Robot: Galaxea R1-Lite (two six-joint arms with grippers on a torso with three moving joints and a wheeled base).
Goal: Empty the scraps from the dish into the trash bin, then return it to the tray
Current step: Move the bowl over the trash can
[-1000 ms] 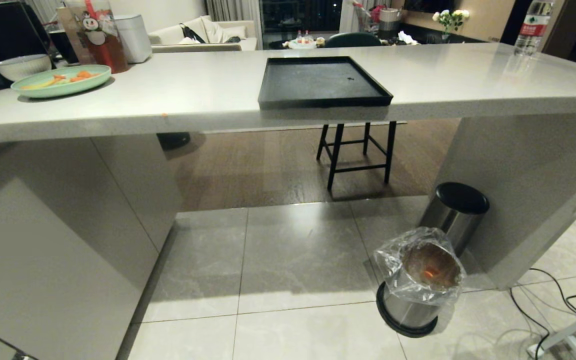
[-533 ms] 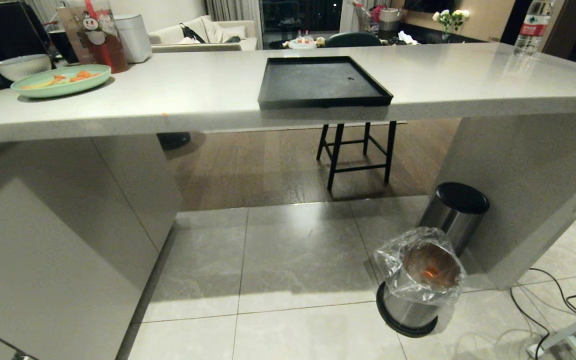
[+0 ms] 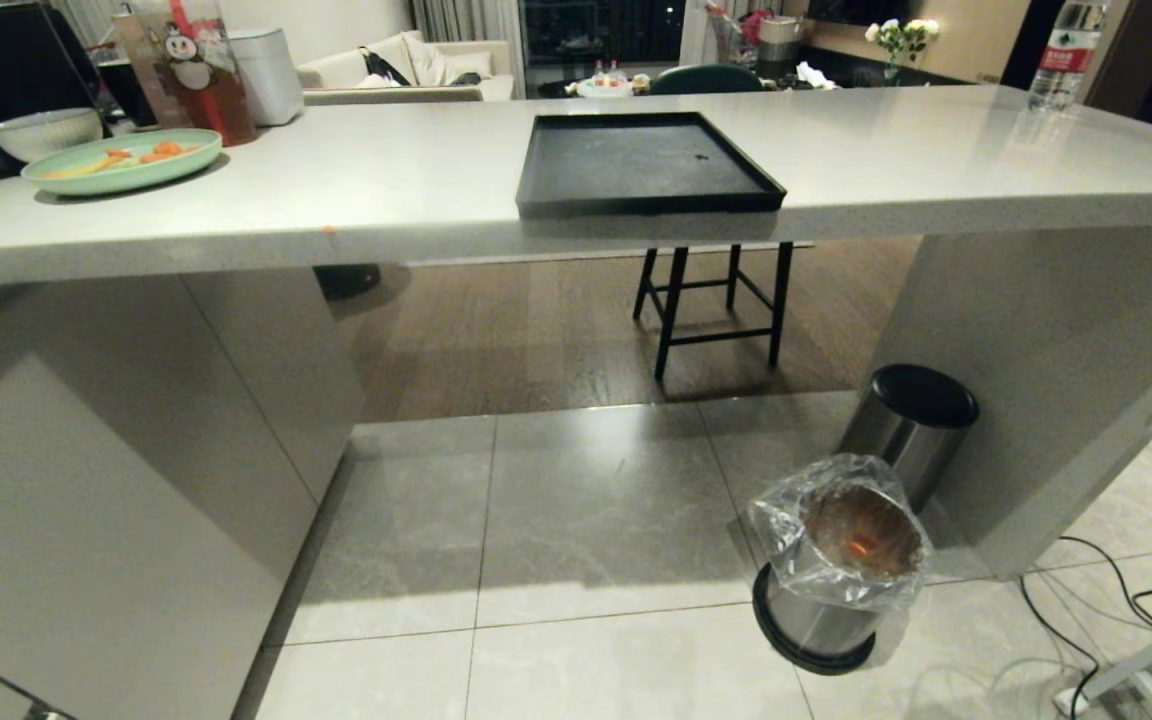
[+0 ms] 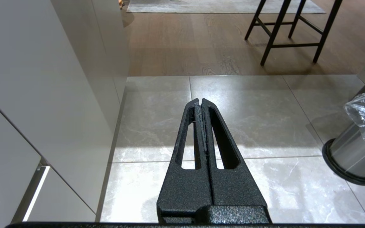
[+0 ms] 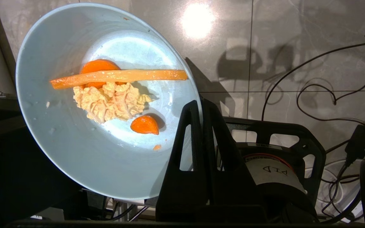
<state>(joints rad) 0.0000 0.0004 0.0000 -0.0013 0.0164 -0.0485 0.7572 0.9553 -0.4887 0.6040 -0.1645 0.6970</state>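
Observation:
In the right wrist view my right gripper (image 5: 200,102) is shut on the rim of the dish (image 5: 74,152), a pale-blue bowl held over the floor tiles. The scraps (image 5: 112,98) lie inside it: carrot slices, a long orange strip and a pale yellowish clump. The trash bin (image 3: 841,555), shiny steel with a clear bag round its rim, stands on the floor at the lower right of the head view, with something orange inside. The black tray (image 3: 641,165) sits bare on the counter. My left gripper (image 4: 200,101) is shut and holds nothing, high over the tiles, with the trash bin (image 4: 356,148) off to one side.
A steel bin with a black domed lid (image 3: 911,420) stands just behind the trash bin. A mint-green plate (image 3: 121,160) with food and a ribbed bowl (image 3: 44,132) sit at the counter's far left. A black stool (image 3: 711,300) stands under the counter. Cables (image 3: 1096,600) trail at the right.

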